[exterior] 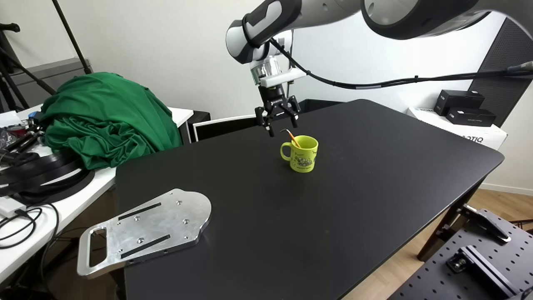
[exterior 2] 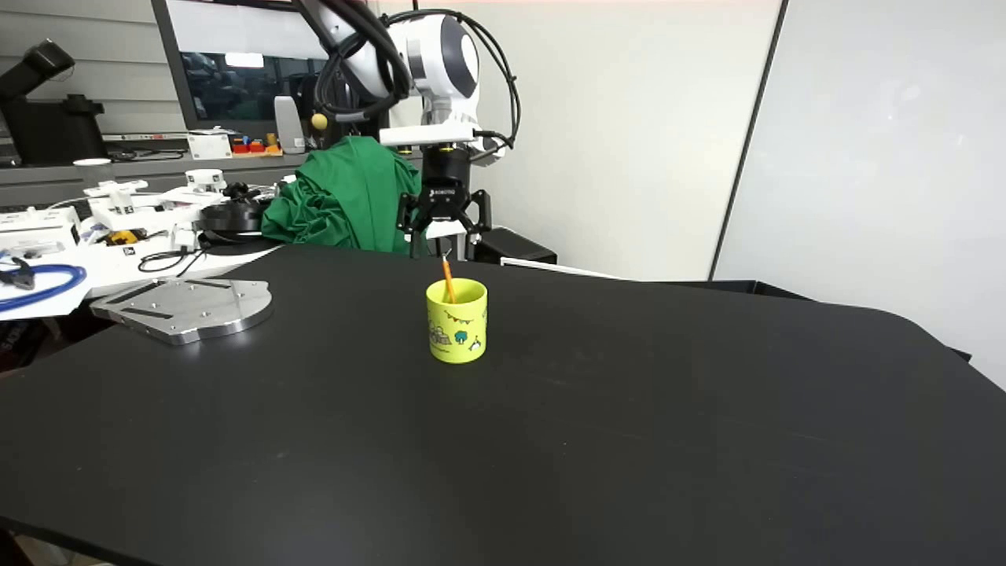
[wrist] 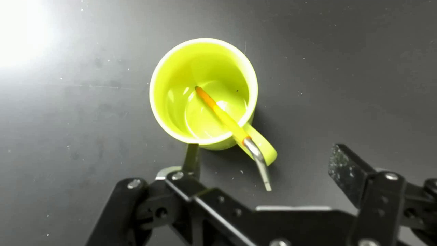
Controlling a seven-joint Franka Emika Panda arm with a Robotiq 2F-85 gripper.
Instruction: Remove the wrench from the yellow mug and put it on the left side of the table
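The yellow mug [exterior: 303, 159] stands upright on the black table [exterior: 366, 200]; it also shows in an exterior view [exterior 2: 457, 334] and in the wrist view [wrist: 170, 73]. The wrench [wrist: 223, 116], a thin orange stick with a bent silver tip, leans inside the mug. It rests on the rim at the handle side, tip sticking out; it shows in both exterior views [exterior: 295, 140] [exterior 2: 449, 281]. My gripper [exterior: 282, 127] is open and empty, above the table by the mug's handle side. In the wrist view the silver tip lies between the open fingers [wrist: 264, 150], apart from both.
A flat grey metal plate [exterior: 154, 225] lies at one end of the table, partly past its edge. A white desk [exterior: 93, 189] with a green cloth [exterior: 104, 116] and clutter stands beside that end. White boxes [exterior: 474, 135] stand beyond the opposite end.
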